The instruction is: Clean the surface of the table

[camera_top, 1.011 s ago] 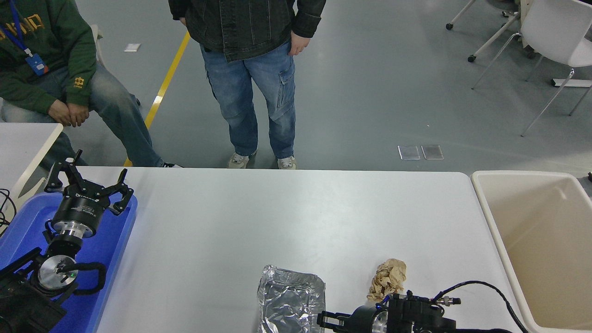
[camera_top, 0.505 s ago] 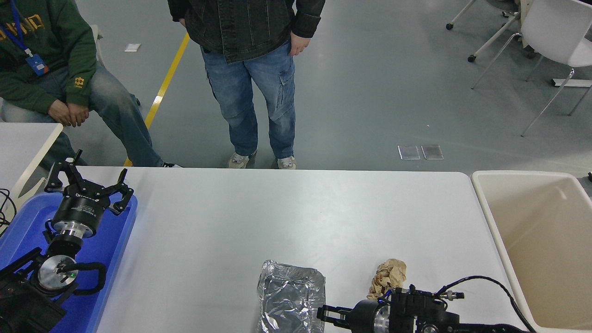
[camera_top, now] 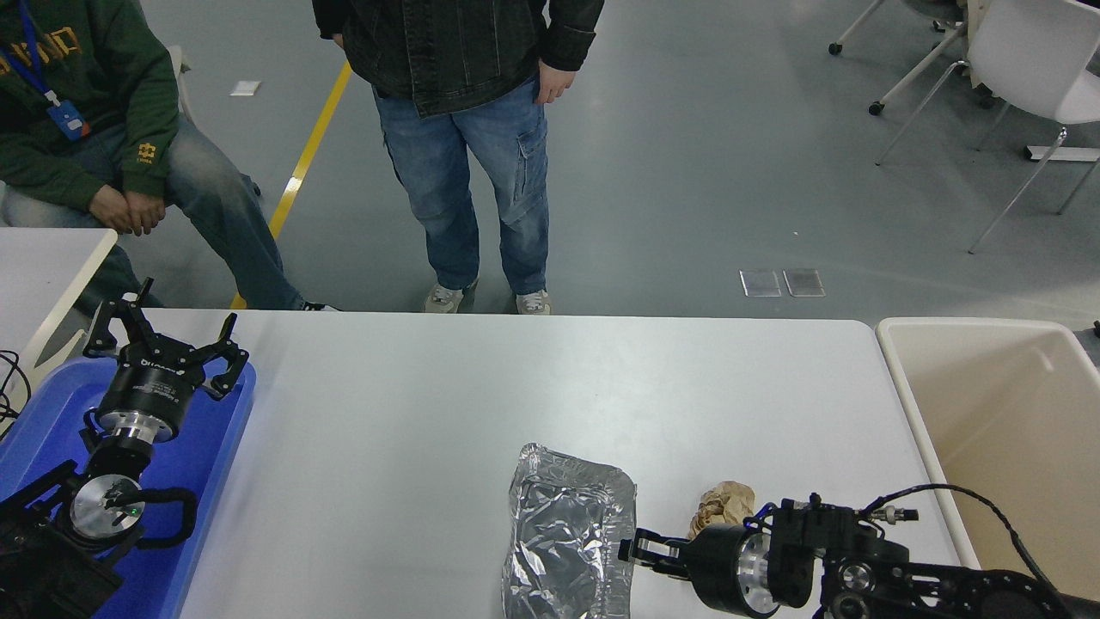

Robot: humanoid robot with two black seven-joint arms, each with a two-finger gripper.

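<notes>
The wide, smooth grey-white table surface (camera_top: pixel 481 404) spreads beneath and beyond the right gripper (camera_top: pixel 634 550), whose jaws are pinched on the near-right rim of a crumpled silver foil tray (camera_top: pixel 567 533). A wad of brown paper (camera_top: pixel 720 507) lies just behind the jaws. Thin foil may tear or slip from such an edge hold. The left gripper (camera_top: pixel 163 340) rests parked, fingers spread (over a blue plastic tray (camera_top: pixel 193 464)).
</notes>
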